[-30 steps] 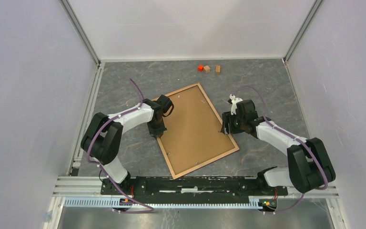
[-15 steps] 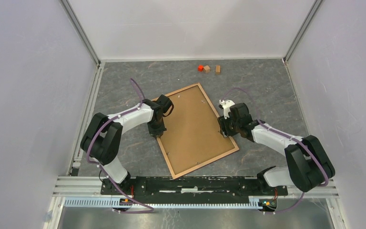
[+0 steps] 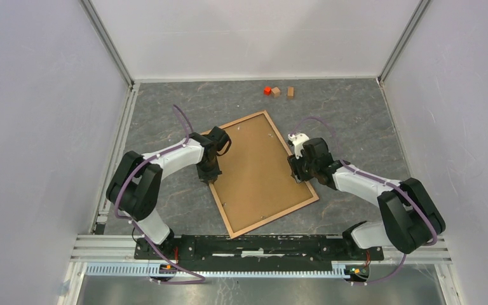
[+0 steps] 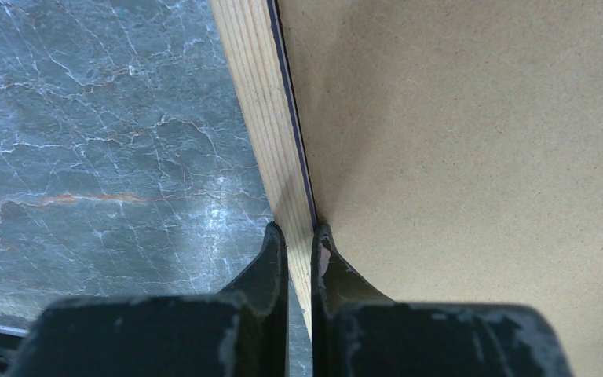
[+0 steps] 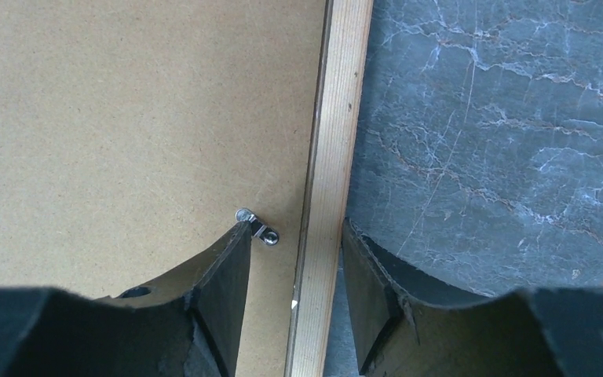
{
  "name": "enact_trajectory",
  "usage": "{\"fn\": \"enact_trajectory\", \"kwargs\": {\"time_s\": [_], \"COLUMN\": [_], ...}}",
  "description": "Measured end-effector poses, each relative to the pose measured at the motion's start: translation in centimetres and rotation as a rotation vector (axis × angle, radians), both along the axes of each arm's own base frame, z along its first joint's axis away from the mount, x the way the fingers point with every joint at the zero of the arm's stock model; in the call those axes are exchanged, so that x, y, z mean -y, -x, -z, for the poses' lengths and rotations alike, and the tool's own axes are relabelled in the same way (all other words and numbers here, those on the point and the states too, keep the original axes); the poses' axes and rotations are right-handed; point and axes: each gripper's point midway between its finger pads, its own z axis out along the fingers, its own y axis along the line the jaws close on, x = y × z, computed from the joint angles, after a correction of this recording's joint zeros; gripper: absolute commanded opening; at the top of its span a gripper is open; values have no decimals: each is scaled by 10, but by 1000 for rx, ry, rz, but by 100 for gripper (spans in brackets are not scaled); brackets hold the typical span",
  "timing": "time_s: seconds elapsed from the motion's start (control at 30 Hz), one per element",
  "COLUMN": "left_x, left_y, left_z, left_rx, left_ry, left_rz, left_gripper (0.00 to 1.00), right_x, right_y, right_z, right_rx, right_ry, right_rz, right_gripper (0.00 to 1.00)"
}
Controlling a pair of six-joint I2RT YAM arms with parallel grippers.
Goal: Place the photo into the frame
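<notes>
The frame (image 3: 275, 217) is lying tilted in the centre of the top view on the grey marbled table (image 3: 356, 121), with its plain brown fibrous backing board (image 3: 257, 171) facing up. At the bottom centre of the left wrist view, the left gripper (image 4: 300, 247) is pinching the pale, straight-grained wooden rail, its jaws narrow against both sides. At the bottom of the right wrist view, the right gripper (image 5: 294, 263) is straddling the opposite rail with its jaws spread wider than it. The finger (image 5: 228, 267) on that picture's left is touching a small metal clip (image 5: 257, 226).
</notes>
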Motion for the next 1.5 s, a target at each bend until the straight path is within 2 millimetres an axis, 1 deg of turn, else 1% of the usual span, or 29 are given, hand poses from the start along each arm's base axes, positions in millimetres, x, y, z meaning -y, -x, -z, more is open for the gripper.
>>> {"fn": "enact_trajectory", "kwargs": {"time_s": [0.13, 0.2, 0.47, 0.63, 0.77, 0.9, 0.97, 1.03, 1.07, 1.23, 1.4, 1.5], "left_x": [0, 0, -3, -6, -7, -7, -7, -7, -7, -7, -7, -7], "left_y": [0, 0, -6, -10, -13, -13, -13, -13, -13, -13, -13, -13], "left_z": [0, 0, 0, -1, 0, 0, 0, 0, 0, 0, 0, 0], "left_rx": [2, 5, 26, 43, 58, 63, 68, 74, 76, 90, 95, 95], "left_ry": [1, 3, -2, -13, -19, -15, -12, -8, -7, 2, 5, 6], "left_rz": [0, 0, -9, -13, -15, -15, -15, -15, -15, -16, -21, -26], "left_gripper": [2, 2, 2, 2, 2, 2, 2, 2, 2, 2, 2, 2], "right_x": [0, 0, -2, -6, -9, -8, -7, -6, -6, -6, -6, -6], "right_y": [-1, -1, -6, -9, -12, -14, -16, -17, -18, -27, -27, -25], "right_z": [1, 1, 2, 2, 2, 2, 3, 3, 3, 4, 2, 2], "right_rx": [4, 8, 35, 45, 52, 38, 26, 15, 10, 5, 21, 38], "right_ry": [10, 16, 32, 21, 13, 15, 10, 3, 0, -13, 60, 88], "right_rz": [2, 4, 36, 66, 95, 152, 197, 247, 277, 428, 544, 557], "right_gripper": [49, 47, 27, 28, 21, 19, 12, 2, 0, 0, 0, 9]}}
